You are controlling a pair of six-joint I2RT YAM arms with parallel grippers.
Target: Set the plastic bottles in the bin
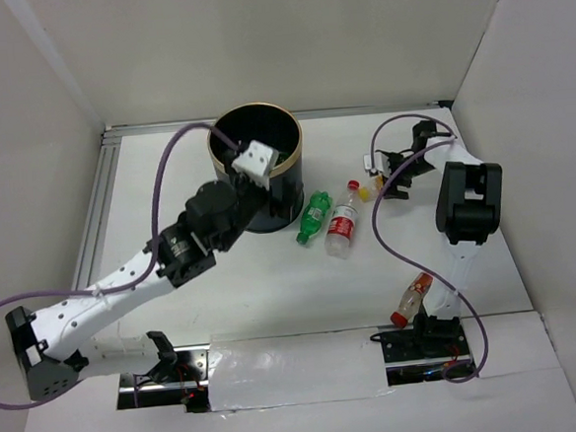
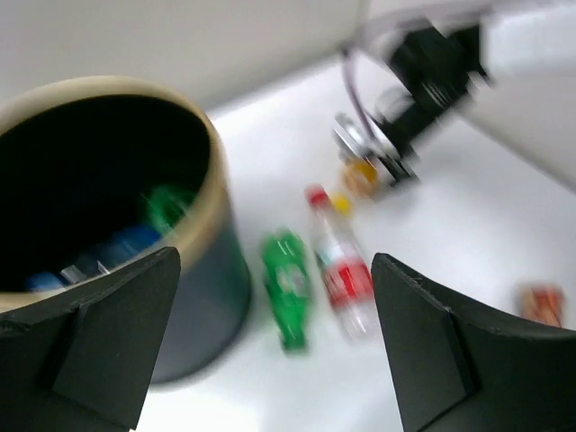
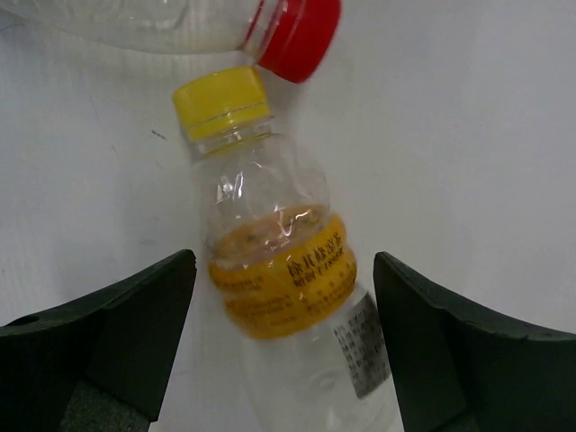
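The dark bin (image 1: 288,181) with a gold rim stands at the back centre. My left gripper (image 1: 249,167) hangs open and empty over its near rim. In the left wrist view the gripper (image 2: 274,351) is open, and the bin (image 2: 211,193) holds a green and a blue-labelled bottle. A green bottle (image 1: 314,217) and a red-white labelled bottle (image 1: 342,224) lie right of the bin. My right gripper (image 1: 379,183) is open, its fingers either side of a yellow-labelled bottle (image 3: 279,270) lying on the table, not touching it. The gripper (image 3: 283,342) is low over it.
A red-capped bottle (image 1: 412,300) lies near the right arm's base. The red cap (image 3: 297,36) of the red-white bottle touches the yellow cap. White walls enclose the table on three sides. Purple cables loop from both arms.
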